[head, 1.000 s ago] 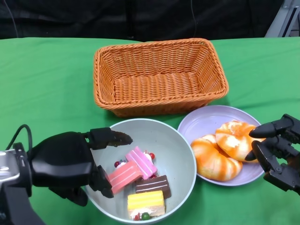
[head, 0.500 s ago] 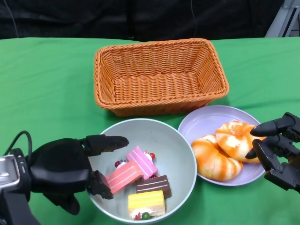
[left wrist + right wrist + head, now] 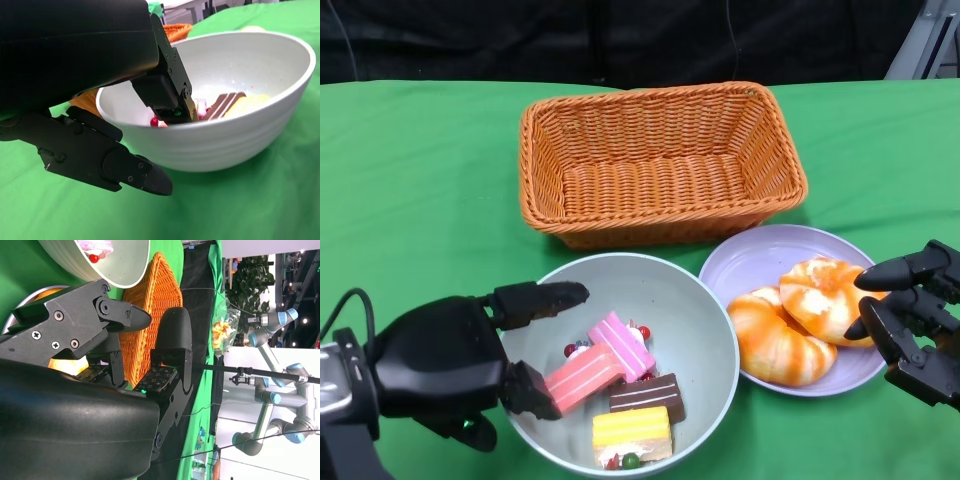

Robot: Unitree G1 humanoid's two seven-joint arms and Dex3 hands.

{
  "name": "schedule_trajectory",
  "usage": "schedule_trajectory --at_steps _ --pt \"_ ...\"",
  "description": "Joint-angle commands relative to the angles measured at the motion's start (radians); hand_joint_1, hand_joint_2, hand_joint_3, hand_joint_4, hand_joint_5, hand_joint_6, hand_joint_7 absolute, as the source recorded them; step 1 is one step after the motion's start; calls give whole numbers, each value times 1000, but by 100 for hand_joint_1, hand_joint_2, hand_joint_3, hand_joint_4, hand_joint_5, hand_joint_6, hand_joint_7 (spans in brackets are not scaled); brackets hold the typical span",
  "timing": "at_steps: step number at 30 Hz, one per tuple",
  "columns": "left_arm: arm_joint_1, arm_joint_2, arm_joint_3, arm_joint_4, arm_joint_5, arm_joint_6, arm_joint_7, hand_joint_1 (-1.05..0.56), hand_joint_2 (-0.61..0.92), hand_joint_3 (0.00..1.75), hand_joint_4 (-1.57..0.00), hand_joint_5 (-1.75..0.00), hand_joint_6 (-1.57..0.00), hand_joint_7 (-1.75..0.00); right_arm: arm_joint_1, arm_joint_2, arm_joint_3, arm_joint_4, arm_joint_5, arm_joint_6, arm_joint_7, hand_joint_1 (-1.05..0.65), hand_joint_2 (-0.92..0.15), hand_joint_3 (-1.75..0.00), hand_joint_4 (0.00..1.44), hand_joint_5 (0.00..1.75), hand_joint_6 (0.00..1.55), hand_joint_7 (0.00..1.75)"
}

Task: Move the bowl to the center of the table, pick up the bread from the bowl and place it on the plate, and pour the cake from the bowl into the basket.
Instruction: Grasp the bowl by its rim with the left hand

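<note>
The pale green bowl [image 3: 665, 285] sits at the table's near middle and holds several cake pieces: pink [image 3: 585, 375], chocolate [image 3: 647, 393] and yellow [image 3: 632, 430]. My left hand [image 3: 450, 365] is at the bowl's left rim. One finger [image 3: 165, 95] reaches over the rim into the bowl [image 3: 240, 145], and another [image 3: 130, 172] lies outside, apart from the wall. Two orange bread rolls [image 3: 775, 345] lie on the lilac plate [image 3: 760, 255]. My right hand [image 3: 915, 320] hovers at the plate's right edge, fingers apart and holding nothing.
The empty orange wicker basket [image 3: 660, 160] stands just behind the bowl and plate, and also shows in the right wrist view as basket [image 3: 160, 300]. A green cloth [image 3: 420, 200] covers the table. A dark backdrop lies beyond its far edge.
My left hand has barely shifted at the bowl's left rim. The bowl, the bread and my right hand have stayed put.
</note>
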Motion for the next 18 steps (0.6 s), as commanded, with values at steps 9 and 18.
schedule_trajectory --at_steps 9,18 --pt "-23 8 -80 58 45 75 78 -38 81 0 -108 -1 -98 -1 6 -5 -8 -16 8 -6 1 -8 -69 -65 73 141 81 98" --pt "-48 -16 -144 108 71 132 144 -40 81 0 -108 -1 -96 0 9 -3 -7 -20 9 -5 -1 -7 -70 -64 74 140 81 98"
